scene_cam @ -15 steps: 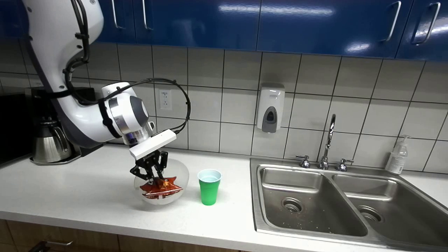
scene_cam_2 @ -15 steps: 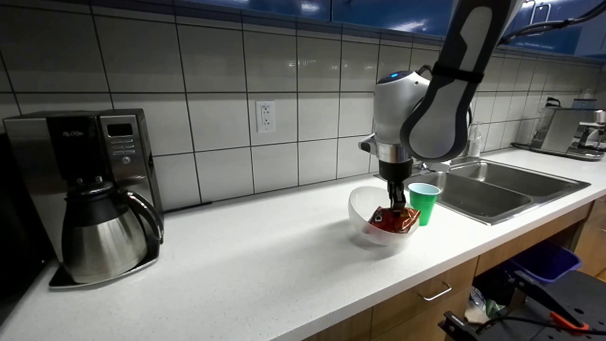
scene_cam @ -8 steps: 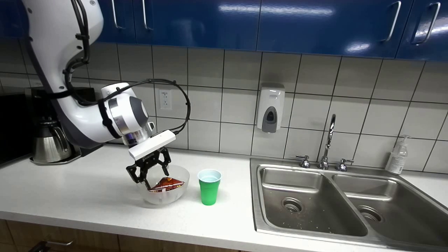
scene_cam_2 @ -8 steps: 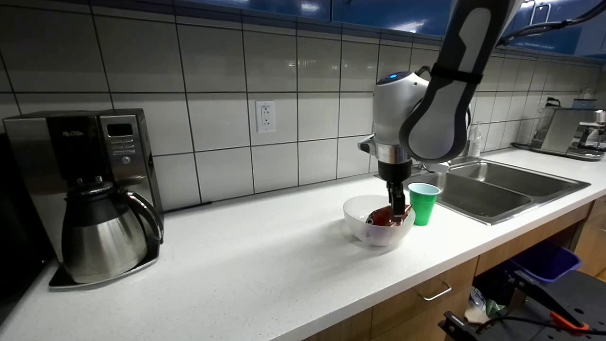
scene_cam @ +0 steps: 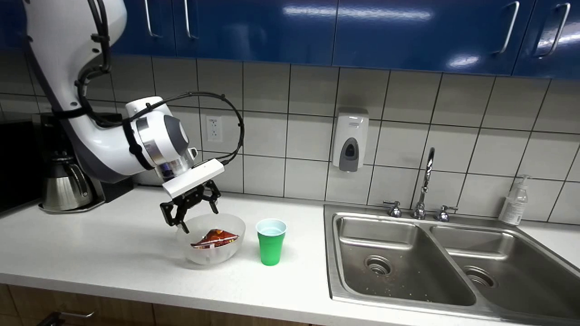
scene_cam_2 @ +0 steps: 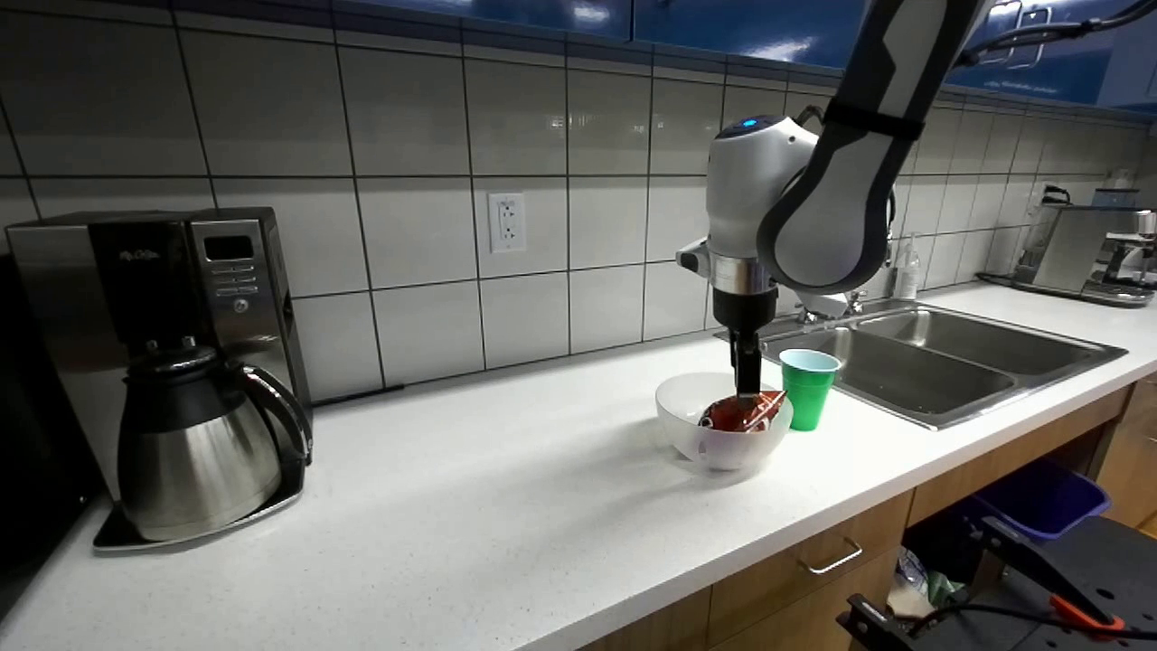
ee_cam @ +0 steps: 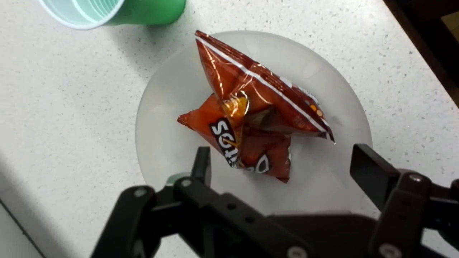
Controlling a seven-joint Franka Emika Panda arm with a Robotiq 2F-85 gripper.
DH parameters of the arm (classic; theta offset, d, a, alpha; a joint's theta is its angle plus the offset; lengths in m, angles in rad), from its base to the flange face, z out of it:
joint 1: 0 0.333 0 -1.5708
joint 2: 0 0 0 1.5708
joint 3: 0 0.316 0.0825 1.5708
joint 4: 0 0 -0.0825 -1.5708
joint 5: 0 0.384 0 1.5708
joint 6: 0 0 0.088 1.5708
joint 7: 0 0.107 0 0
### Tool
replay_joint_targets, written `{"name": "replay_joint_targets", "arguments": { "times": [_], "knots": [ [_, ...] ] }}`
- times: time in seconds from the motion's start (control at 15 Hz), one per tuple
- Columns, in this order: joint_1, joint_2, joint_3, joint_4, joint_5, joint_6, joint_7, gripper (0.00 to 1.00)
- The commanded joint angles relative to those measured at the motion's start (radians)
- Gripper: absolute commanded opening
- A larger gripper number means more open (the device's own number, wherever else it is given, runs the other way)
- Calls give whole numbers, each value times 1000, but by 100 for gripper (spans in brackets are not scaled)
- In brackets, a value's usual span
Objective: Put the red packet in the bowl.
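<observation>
Red packet sits crumpled in bowl, likely propped by its curve. Gripper hangs above, fingers spread wide, holding nothing, presumably to leave packet there.

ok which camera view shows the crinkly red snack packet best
The wrist view: looking down, it shows the crinkly red-orange packet large and uncovered, white lettering visible. Both exterior views show it smaller, inside the translucent white round bowl; in an exterior view, the black claw slightly overlaps it.
</observation>
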Motion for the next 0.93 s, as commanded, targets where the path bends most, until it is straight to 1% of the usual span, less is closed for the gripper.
{"name": "replay_joint_targets", "arguments": {
  "times": [0.0,0.07,0.13,0.2,0.27,0.4,0.53,0.73,0.87],
  "knots": [
    [12,-136,9,-75,21,-60,5,100],
    [-81,-176,108,-89,-5,-104,39,100],
    [-89,-210,130,-111,16,-136,44,100],
    [-106,-246,168,-132,50,-180,51,100],
    [-121,-284,205,-155,102,-220,44,100],
    [-132,-349,259,-183,214,-295,40,100],
    [-129,-410,298,-197,314,-373,50,100],
    [-113,-503,337,-214,444,-481,71,100],
    [-104,-564,356,-225,508,-545,83,100]
  ]
}}
